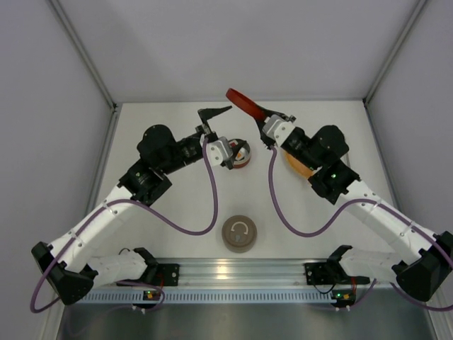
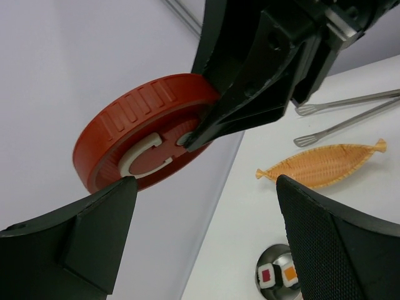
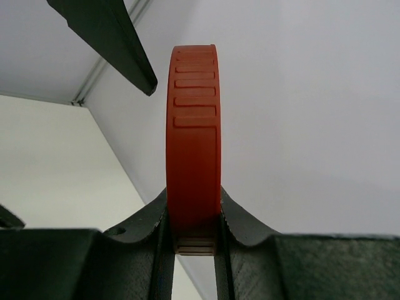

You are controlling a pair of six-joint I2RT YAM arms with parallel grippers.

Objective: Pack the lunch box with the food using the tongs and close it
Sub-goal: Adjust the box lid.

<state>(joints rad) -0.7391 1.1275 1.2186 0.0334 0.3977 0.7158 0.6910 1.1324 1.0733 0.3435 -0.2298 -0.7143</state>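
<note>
My right gripper [image 1: 259,115] is shut on a round red lid [image 1: 241,101], raised in the air near the back wall. In the right wrist view the red lid [image 3: 194,137] stands edge-on, clamped between both fingers. My left gripper [image 1: 216,117] is open just left of it, with nothing between its fingers [image 2: 75,244]. The left wrist view shows the red lid [image 2: 147,131] with its white handle. Below it sits the round silver lunch box [image 2: 275,256] with the food [image 2: 267,275] inside: white pieces with a red and an orange centre. The tongs [image 2: 350,112] lie on the table.
An orange boat-shaped tray [image 2: 325,164] lies beside the tongs; in the top view the tray [image 1: 297,168] is mostly under my right arm. A round tan container [image 1: 238,234] sits near the front middle. Grey walls close in the table at the back and both sides.
</note>
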